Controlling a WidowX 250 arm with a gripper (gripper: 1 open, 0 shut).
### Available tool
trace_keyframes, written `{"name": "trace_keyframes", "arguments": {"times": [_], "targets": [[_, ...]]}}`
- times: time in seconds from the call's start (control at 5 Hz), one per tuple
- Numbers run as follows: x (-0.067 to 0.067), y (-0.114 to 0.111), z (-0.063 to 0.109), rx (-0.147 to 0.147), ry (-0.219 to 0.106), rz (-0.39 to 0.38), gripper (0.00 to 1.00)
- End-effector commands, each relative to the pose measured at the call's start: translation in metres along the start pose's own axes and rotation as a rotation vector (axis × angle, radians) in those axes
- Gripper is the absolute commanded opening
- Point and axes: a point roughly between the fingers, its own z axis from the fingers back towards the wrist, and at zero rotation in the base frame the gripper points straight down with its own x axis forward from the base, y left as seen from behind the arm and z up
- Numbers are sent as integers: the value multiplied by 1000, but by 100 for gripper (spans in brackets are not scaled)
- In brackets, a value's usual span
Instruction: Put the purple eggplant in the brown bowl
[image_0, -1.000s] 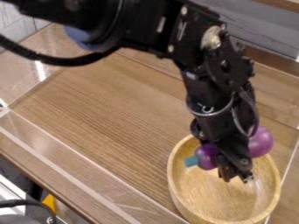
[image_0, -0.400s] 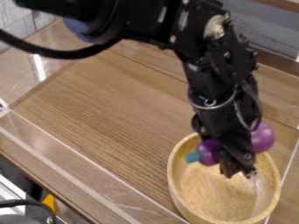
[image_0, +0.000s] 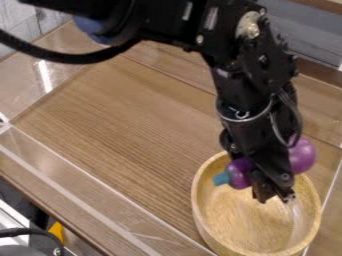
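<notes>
The brown bowl (image_0: 198, 203) sits at the lower right of the wooden table, wide and shallow with a pale speckled inside. My black gripper (image_0: 270, 182) hangs just above the bowl's middle and far part, pointing steeply down, shut on the purple eggplant (image_0: 239, 175). The eggplant lies crosswise between the fingers. Its teal stem cap pokes out on the left and a rounded purple end shows on the right behind the fingers. Whether the eggplant touches the bowl's floor I cannot tell.
The wood-grain tabletop (image_0: 120, 130) stretches to the left and behind the bowl. A clear plastic wall (image_0: 40, 160) borders the table on the left and front. The black arm (image_0: 174, 30) reaches in from the upper left.
</notes>
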Motion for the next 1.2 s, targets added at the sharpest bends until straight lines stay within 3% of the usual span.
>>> {"name": "trace_keyframes", "arguments": {"times": [0.0,1.0], "targets": [[17,-1,16,13,-72,-8,0],[25,-8,22,8,-70,-7,0]]}}
